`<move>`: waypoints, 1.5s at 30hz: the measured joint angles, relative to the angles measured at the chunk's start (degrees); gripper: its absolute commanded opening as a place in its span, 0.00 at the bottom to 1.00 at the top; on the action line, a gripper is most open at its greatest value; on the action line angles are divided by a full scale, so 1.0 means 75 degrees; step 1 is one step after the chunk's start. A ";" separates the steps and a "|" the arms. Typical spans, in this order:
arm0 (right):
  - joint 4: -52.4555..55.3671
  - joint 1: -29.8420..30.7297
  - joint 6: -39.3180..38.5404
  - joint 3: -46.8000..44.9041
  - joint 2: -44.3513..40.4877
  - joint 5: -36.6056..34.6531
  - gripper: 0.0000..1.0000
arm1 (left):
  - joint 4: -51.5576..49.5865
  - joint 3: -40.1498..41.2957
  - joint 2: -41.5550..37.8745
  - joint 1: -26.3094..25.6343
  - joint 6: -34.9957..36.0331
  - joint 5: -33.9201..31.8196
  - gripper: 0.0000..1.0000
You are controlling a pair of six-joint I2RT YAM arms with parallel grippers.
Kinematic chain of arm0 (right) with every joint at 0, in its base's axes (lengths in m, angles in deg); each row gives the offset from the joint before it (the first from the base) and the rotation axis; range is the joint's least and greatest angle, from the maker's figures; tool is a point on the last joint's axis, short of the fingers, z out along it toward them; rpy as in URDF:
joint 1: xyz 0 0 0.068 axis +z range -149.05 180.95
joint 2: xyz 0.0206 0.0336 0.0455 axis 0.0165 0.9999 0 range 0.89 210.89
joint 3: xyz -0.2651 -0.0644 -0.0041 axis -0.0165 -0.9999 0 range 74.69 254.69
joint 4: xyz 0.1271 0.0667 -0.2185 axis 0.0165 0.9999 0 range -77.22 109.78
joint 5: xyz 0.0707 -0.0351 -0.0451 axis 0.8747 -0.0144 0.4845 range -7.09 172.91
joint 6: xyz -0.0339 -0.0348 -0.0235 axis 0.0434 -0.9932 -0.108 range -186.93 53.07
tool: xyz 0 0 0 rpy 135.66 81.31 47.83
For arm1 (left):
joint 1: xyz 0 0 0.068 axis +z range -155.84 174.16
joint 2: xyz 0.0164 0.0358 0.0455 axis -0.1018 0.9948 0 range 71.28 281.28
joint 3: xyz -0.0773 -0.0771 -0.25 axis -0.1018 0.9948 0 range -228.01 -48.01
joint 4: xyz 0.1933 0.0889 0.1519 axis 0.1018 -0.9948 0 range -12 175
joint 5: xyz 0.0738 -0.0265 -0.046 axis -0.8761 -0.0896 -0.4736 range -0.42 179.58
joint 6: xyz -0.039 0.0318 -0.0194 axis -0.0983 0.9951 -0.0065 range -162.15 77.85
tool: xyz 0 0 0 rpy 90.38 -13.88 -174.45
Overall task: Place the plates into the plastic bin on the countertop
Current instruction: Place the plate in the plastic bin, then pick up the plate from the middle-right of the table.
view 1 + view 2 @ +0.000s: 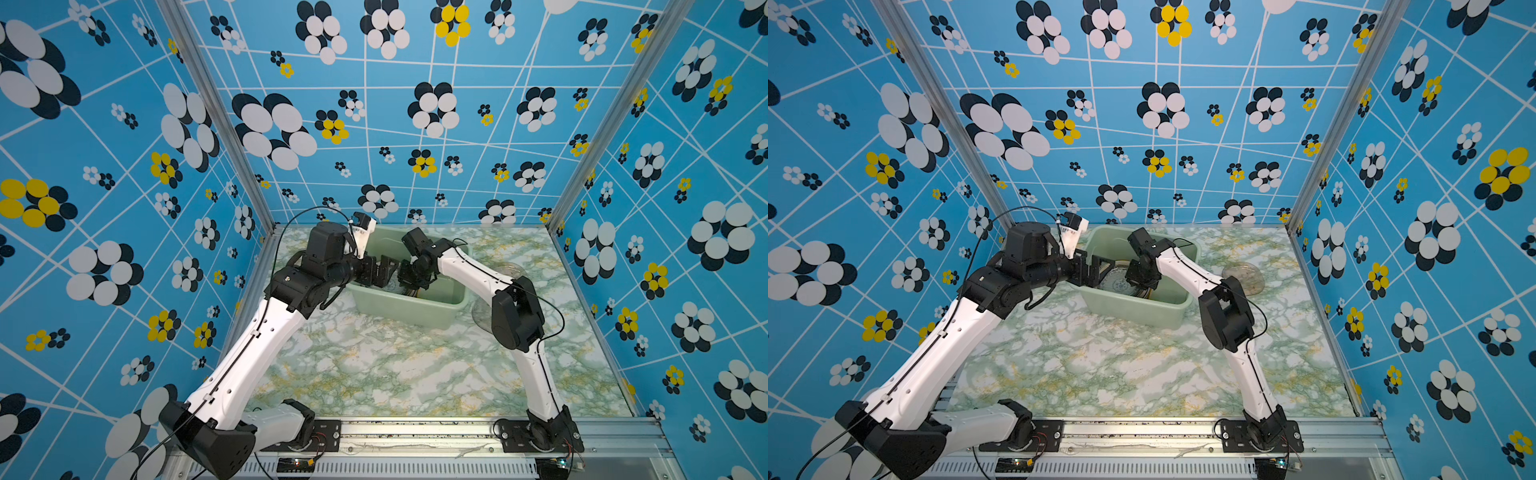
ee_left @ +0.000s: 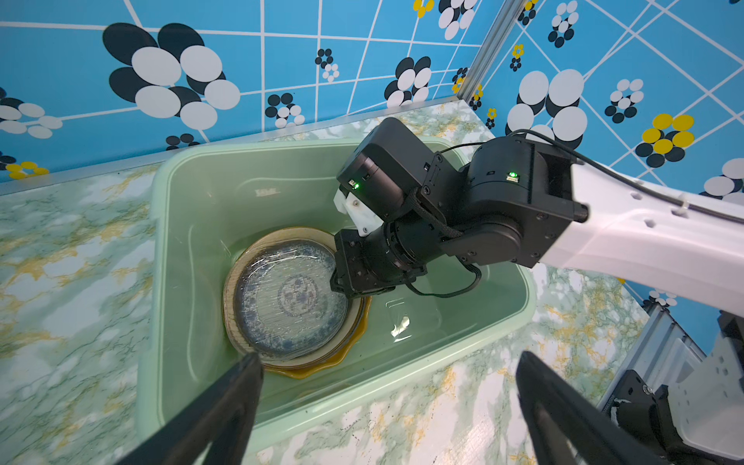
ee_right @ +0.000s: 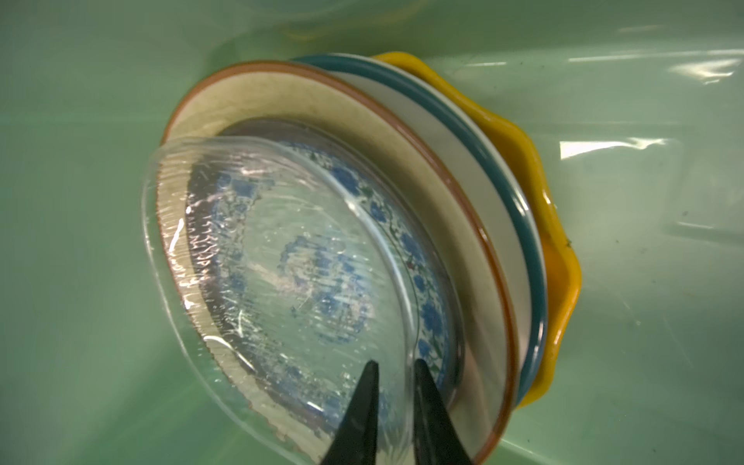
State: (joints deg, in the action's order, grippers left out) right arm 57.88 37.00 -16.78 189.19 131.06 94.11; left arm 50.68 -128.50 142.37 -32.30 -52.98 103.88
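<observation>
While right end effector [image 3: 396, 364] reached down inside plastic bin [image 2: 193, 209], tips stood slightly parted astride rim of clear glass plate [image 3: 282, 261]; whether pinching or loose, could not tell. Glass plate rested atop stack on bin floor: blue-white plate [image 3: 428, 318], cream plate [image 3: 282, 96], white teal-rimmed plate [image 3: 477, 181], yellow scalloped plate [image 3: 555, 257] lowest. Left end effector [image 2: 388, 356] hung spread wide, empty, over bin's left edge. Second clear glass plate [image 1: 1244, 272] lay on counter [image 1: 1121, 365], just right of bin.
</observation>
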 measured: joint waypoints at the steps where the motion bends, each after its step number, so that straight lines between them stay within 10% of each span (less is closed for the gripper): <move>1: 0.0003 0.0000 0.0026 0.0000 0.0012 -0.0003 0.27 | -0.0003 0.0015 0.0000 0.0000 0.0000 0.0000 0.99; 29: 0.0609 -0.0157 -0.0370 0.0685 -0.1204 -0.0714 0.52 | -0.0385 0.0023 -0.0452 0.0029 -0.0070 -0.0163 0.99; 40: 0.1326 -0.1145 -0.1070 -0.0312 -0.4036 -0.0801 0.54 | -0.1099 -0.0799 -0.0775 -0.0108 0.0201 0.0265 0.99; 45: 0.1335 -0.2553 -0.1239 -0.2428 -0.5840 -0.0539 0.55 | -0.1813 -0.1664 -0.0323 -0.1731 0.1201 -0.0119 0.99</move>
State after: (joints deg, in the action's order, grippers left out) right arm 67.89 17.85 -26.07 170.99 87.26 90.07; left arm 37.08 -140.98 139.95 -45.28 -43.97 102.99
